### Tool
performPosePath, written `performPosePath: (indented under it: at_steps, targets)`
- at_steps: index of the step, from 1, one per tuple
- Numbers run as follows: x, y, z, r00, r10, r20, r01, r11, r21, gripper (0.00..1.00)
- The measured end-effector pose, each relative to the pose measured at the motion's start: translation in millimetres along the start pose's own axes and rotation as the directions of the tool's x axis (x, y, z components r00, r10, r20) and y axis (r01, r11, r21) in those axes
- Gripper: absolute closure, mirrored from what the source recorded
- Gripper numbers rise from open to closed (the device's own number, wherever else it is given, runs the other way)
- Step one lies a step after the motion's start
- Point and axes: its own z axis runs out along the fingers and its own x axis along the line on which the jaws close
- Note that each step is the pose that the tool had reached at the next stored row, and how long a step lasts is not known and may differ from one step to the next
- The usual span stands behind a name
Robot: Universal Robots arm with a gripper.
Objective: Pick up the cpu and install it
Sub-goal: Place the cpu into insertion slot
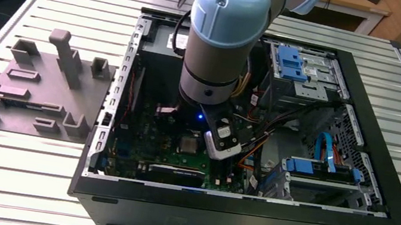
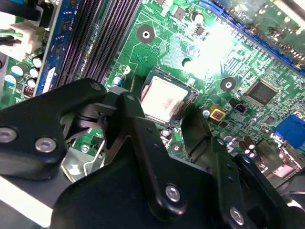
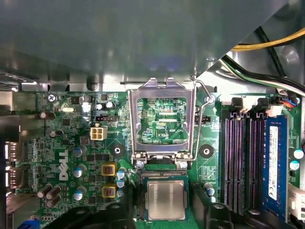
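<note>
The cpu [image 3: 165, 200] lies flat in its socket [image 3: 164, 175], silver top up, square with the dark frame around it. The gripper [image 2: 159, 109] hangs right over it with its black fingers [image 2: 143, 133] spread apart. In both wrist views one finger stands on each side of the chip, wider than it and not clamped on it.

Just past the socket, the metal bracket [image 3: 134, 124] stands swung open, and green board shows through its window. The socket sits on the motherboard [image 3: 62, 143], with the long dark memory slots [image 3: 243, 162] running beside it and one blue-labelled module [image 3: 276, 162] seated in the outermost slot.

The motherboard lies in the open computer case [image 1: 248, 217]. In the exterior view the cpu is in the half toward the exterior view's left, nearer the case's front wall. The same case holds blue-clipped drive bays [image 1: 297, 64] at its far right corner, another blue-trimmed drive [image 1: 321, 168] near its right wall, and orange cables [image 1: 260, 146] between them.

The arm [image 1: 224, 38] reaches down into the case from above. The case rests on a slatted metal table [image 1: 13, 179]. A grey-mauve block [image 1: 42, 93] with upright posts stands beside it, toward the table's left edge.
</note>
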Motion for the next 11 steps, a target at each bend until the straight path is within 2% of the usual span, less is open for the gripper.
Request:
performPosePath:
  at_steps: [1, 2, 3, 4, 7, 11]
  targets:
    - [0.0, 0.0, 0.0, 1.0, 0.0, -0.0001, 0.0, 1.0, 0.0001, 0.41]
    - [-0.1, 0.0, -0.3, 1.0, 0.0, 0.0001, 0.0, 1.0, 0.0003, 0.48]
    - [-0.1, 0.0, -0.6, 1.0, 0.0, 0.0002, 0.0, 1.0, 0.0, 0.48]
    - [-0.1, 0.0, -1.1, 1.0, 0.0, 0.0001, 0.0, 1.0, -0.0002, 0.53]
    - [0.1, -0.1, -4.5, 1.0, 0.0, -0.0002, 0.0, 1.0, 0.0001, 0.53]
    - [0.0, 0.0, -3.8, 1.0, 0.0, 0.0001, 0.0, 1.0, -0.0002, 0.53]
